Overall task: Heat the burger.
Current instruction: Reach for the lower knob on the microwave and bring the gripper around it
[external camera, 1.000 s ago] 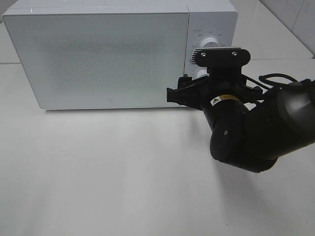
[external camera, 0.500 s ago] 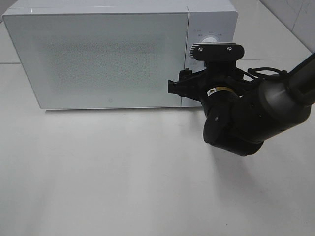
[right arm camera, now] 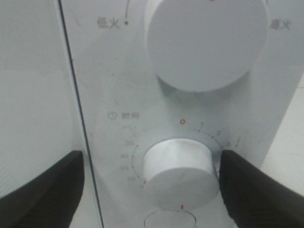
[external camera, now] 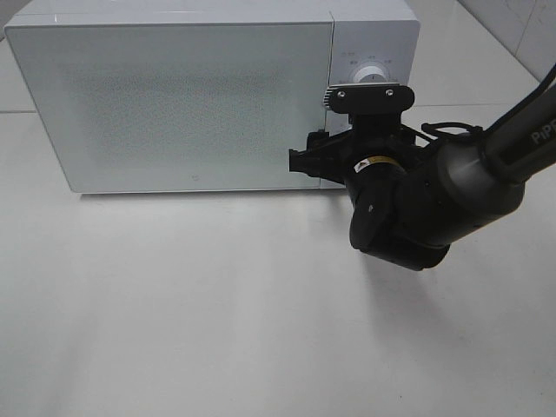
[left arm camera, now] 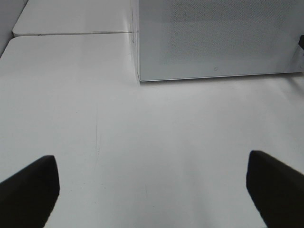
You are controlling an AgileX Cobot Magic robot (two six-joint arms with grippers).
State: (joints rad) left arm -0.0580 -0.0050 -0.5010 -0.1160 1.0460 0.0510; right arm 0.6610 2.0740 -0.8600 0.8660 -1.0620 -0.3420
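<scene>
The burger is out of view. The white microwave (external camera: 191,104) stands at the back of the table with its frosted door shut. My right gripper (right arm camera: 151,187) is open right in front of the control panel, one dark finger (right arm camera: 47,190) on each side of the lower timer knob (right arm camera: 176,166). The right-hand finger is nearly at the knob; the other is well apart from it. The upper power knob (right arm camera: 206,38) is above it. In the high view the right wrist (external camera: 395,195) hides the lower knob. My left gripper (left arm camera: 152,194) is open and empty, high over the table.
The microwave's left front corner (left arm camera: 138,78) shows in the left wrist view. The white tabletop (external camera: 217,304) spreads in front of the microwave. A table seam (left arm camera: 71,33) runs along the back left.
The right arm has shifted a little left and closer to the microwave's control panel. The microwave door stays shut.
</scene>
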